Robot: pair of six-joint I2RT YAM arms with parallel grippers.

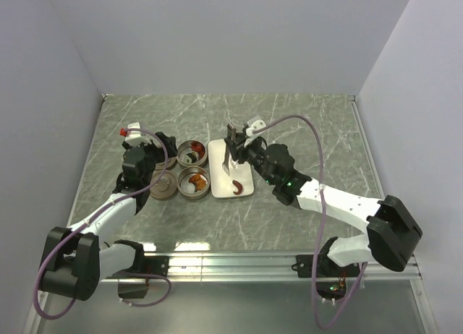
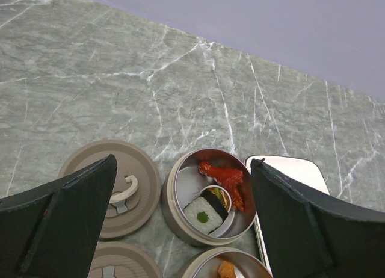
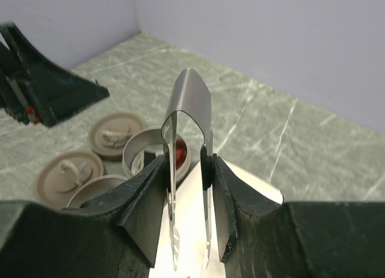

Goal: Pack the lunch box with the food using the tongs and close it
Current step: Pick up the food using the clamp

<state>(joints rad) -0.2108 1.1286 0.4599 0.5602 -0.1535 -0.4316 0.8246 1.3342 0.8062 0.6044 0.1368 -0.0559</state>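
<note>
The lunch box is two round tins. The far tin (image 1: 192, 152) (image 2: 180, 197) holds a red piece (image 2: 224, 176), a rice block (image 2: 203, 215) and a small cup. The near tin (image 1: 194, 182) (image 2: 207, 267) holds an orange piece (image 2: 226, 269). My right gripper (image 1: 235, 144) (image 3: 189, 254) is shut on the tongs (image 1: 233, 161) (image 3: 190, 100). It holds them upright over the white tray (image 1: 246, 171) (image 3: 252, 185), tips down and slightly apart. A red curved piece (image 1: 237, 186) lies on the tray. My left gripper (image 1: 160, 144) (image 2: 180, 230) hangs open above the tins and lids, holding nothing.
Two round handled lids (image 2: 114, 188) (image 2: 120, 265) lie left of the tins; one lid (image 1: 163, 186) shows from above, the other lies under the left arm. The right wrist view shows both lids (image 3: 117, 133) (image 3: 69, 172). Walls enclose the marble table on three sides.
</note>
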